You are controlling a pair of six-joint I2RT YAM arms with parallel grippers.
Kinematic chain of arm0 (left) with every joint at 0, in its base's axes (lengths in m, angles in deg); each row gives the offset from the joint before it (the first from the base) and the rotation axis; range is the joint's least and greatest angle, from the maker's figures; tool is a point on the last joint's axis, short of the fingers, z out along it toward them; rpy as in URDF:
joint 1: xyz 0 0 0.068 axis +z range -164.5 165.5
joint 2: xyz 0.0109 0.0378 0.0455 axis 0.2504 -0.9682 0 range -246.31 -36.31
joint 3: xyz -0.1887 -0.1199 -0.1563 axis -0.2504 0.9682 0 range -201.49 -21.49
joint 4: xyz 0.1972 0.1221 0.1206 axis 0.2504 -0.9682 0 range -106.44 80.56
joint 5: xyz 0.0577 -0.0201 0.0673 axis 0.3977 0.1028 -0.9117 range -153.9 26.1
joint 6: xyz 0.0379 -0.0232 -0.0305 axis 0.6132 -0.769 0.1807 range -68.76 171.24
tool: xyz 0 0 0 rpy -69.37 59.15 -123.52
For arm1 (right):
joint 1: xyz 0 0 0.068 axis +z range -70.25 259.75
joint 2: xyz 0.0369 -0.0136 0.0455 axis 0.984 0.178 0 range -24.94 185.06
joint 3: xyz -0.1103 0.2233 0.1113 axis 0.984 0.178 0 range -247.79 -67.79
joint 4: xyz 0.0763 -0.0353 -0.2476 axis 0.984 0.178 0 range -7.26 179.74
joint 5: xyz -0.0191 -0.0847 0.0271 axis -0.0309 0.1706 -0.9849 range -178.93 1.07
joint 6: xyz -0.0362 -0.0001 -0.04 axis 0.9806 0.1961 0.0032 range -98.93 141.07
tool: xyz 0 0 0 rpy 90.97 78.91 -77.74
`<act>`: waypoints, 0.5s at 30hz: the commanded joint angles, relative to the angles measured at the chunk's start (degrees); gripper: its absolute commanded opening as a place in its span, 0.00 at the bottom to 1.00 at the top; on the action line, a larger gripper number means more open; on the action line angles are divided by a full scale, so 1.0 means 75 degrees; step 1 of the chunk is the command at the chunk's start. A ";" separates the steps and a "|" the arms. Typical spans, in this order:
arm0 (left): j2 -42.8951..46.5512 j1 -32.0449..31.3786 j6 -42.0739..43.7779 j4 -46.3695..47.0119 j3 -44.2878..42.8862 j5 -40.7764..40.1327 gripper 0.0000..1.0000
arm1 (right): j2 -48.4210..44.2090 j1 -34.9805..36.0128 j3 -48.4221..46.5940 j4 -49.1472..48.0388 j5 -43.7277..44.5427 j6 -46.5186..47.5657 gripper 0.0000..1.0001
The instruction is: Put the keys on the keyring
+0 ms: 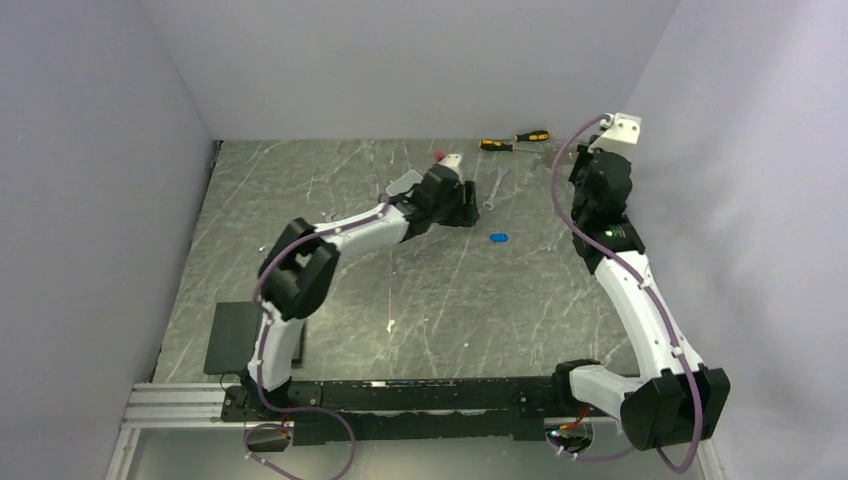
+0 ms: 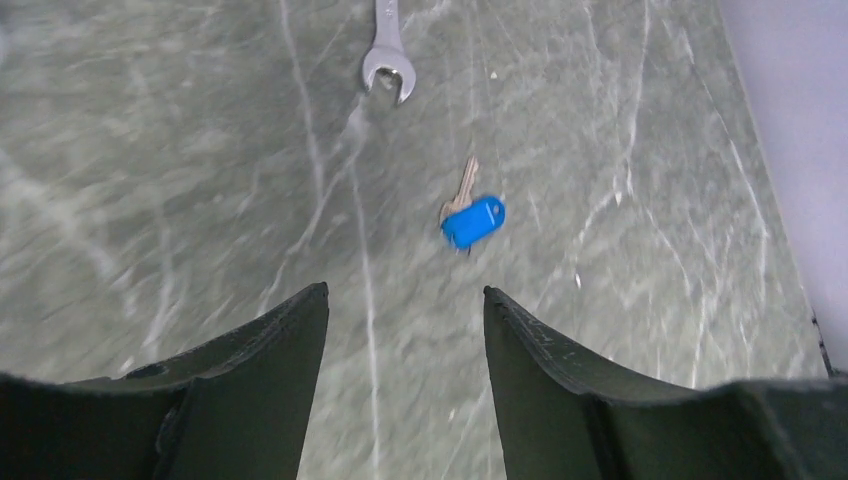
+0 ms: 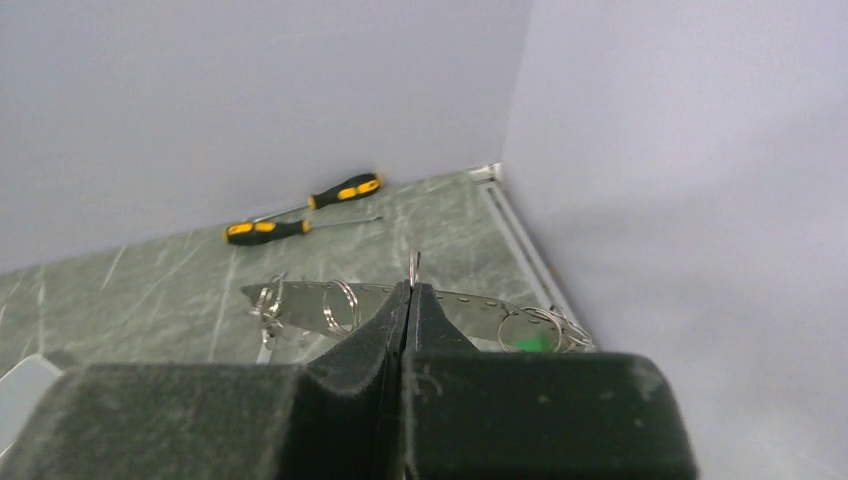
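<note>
Marbled tabletop (image 2: pixel 180 150) lies below my left gripper (image 2: pixel 405 290), spread empty over the blue key (image 2: pixel 473 221) I should pinch next; my right gripper (image 3: pixel 408 285) clamps the keyring (image 3: pixel 470 303).

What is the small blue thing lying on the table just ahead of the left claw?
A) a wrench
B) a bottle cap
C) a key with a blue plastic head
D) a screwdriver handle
C: a metal blade sticks out from the blue head of the key, which lies on the table beyond the left gripper's open fingers.
</note>
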State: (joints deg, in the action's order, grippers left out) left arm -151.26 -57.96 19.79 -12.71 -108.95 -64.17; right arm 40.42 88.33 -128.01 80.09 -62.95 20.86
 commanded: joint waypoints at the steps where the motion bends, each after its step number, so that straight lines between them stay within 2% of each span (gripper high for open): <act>1: -0.1196 -0.0323 -0.1012 -0.0412 -0.1445 -0.0732 0.63 | -0.0721 -0.0338 0.0084 -0.0256 0.0517 0.0244 0.00; 9: -0.2826 -0.0643 -0.1819 -0.0998 -0.3171 -0.1210 0.58 | -0.1555 -0.0347 0.0387 0.0128 0.0303 -0.0306 0.00; 15: -0.3147 -0.0876 -0.2484 -0.1348 -0.3507 -0.1812 0.54 | -0.1850 -0.0261 0.0703 0.0116 0.0342 -0.0347 0.00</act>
State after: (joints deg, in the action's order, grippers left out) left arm -174.28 -63.23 7.31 -21.27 -131.49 -73.15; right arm 27.96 85.84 -123.73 82.75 -60.48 19.31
